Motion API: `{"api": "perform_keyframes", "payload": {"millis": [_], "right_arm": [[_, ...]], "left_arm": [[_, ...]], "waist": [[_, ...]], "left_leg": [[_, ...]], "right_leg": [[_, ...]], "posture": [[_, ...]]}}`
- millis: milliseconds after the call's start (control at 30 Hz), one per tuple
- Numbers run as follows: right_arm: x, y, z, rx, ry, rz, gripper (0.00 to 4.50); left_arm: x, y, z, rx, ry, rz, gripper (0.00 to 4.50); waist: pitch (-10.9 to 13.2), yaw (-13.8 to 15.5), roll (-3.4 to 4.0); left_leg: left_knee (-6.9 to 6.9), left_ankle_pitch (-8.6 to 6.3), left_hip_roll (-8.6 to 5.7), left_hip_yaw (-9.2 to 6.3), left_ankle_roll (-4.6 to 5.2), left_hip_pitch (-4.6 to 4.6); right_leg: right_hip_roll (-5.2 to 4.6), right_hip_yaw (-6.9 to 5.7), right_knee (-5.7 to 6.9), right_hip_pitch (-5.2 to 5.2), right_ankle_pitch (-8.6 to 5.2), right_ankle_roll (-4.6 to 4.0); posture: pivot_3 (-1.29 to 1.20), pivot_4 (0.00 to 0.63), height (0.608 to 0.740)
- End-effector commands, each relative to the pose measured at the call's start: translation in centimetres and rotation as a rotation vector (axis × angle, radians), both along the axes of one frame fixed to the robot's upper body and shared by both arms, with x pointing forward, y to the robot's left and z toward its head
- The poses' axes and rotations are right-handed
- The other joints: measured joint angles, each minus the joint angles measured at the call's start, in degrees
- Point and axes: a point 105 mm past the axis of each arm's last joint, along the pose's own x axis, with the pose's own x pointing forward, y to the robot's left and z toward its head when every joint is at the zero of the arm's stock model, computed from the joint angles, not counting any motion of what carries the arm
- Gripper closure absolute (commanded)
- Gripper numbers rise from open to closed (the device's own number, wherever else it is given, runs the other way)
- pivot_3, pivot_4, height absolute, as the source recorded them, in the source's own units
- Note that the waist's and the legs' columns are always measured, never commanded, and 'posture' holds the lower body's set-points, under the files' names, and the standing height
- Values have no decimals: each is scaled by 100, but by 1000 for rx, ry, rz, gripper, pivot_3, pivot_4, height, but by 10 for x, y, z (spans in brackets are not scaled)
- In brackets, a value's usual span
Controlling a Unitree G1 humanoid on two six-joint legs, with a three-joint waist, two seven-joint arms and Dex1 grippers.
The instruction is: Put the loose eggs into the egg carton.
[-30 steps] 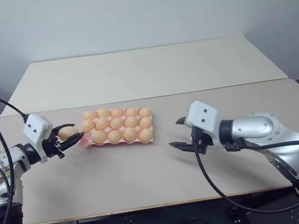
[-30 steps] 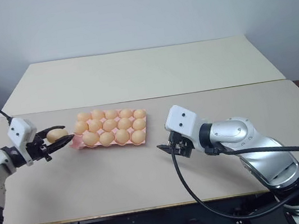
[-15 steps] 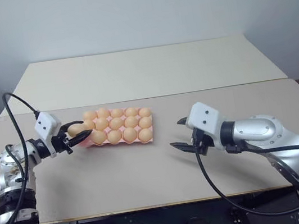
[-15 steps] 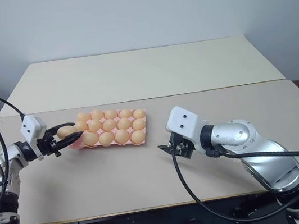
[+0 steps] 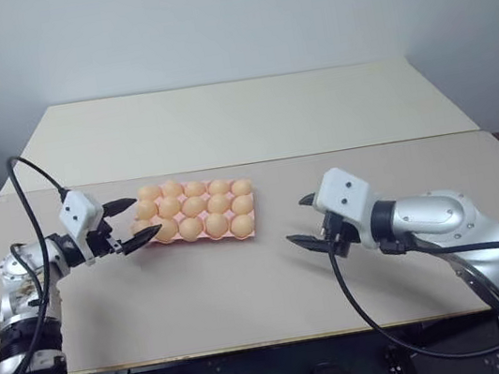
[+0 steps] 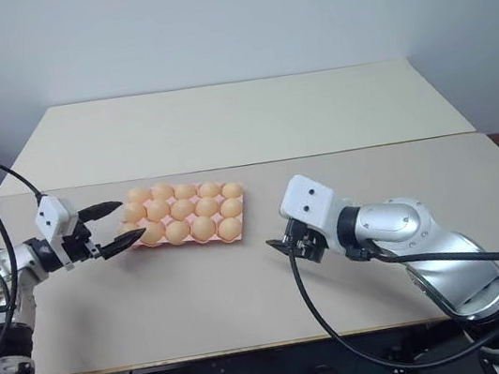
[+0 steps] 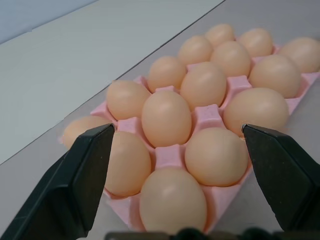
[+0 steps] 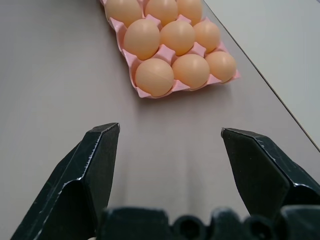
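Now that the left gripper (image 5: pixel 130 220) has spread its fingers wide and holds nothing, the egg it gripped a second ago sits in the near-left corner cup of the egg carton (image 5: pixel 251 234), just ahead of the fingertips; every visible cup is filled, so the task looks complete or nearly so; the right gripper (image 5: pixel 301 220) hangs open and empty, well apart from the carton on the table (image 5: pixel 246 282)

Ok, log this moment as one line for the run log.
left gripper: open, empty, at carton end | right gripper: open, empty, over table | egg carton: every visible cup filled
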Motion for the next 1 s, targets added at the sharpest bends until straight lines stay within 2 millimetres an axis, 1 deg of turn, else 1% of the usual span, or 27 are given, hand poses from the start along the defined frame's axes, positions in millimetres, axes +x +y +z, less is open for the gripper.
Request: {"api": "perform_keyframes", "payload": {"millis": [33,167,267,367,433,600,767,900,1000], "right_arm": [[-4,-1,12,1,-59,9,682],[-8,-4,15,6,-55,27,682],[-16,-11,22,22,-72,70,682],[-29,-19,33,43,-113,143,682],[-32,-27,42,39,-131,152,682],[-36,-45,48,-43,-130,151,682],[-28,-56,44,-58,-121,106,682],[-25,-60,40,-70,-96,104,682],[-22,-61,38,-78,-94,105,682]], "left_arm": [[-17,10,30,1,-77,-14,64],[-47,14,42,11,-64,-62,64],[-66,15,41,33,-30,-80,64],[-84,12,39,57,1,-108,64],[-94,8,40,67,20,-111,64],[-109,5,48,84,41,-98,64],[-110,3,61,94,15,-74,64],[-116,-2,63,67,-19,-76,64],[-118,-3,59,39,9,-56,64]], "waist": [[0,-5,0],[0,14,0],[0,44,1],[0,66,0],[0,57,0],[0,52,0],[0,47,0],[0,38,0],[0,30,0]], "left_leg": [[0,0,1,0,0,-1],[0,0,2,0,0,0],[-1,0,3,1,0,2],[-2,-1,3,2,1,2],[-1,-1,5,3,1,3],[-4,-1,6,4,1,15],[-4,-1,5,6,1,15],[-5,-2,4,7,1,11],[-5,-2,5,9,2,11]], "right_leg": [[0,0,0,-1,0,0],[-2,0,-1,2,0,0],[-2,-1,-3,3,-1,1],[-3,-1,-6,5,-1,2],[-2,-1,-6,6,-1,2],[0,-1,-5,14,-2,2],[-1,1,-7,15,-2,2],[-1,2,-8,10,-2,2],[-1,5,-7,10,-2,2]], "posture": [[0,150,740],[0,150,740],[0,150,740],[0,150,740],[0,150,740],[0,150,740],[0,150,740],[0,150,740],[0,150,740]]}}
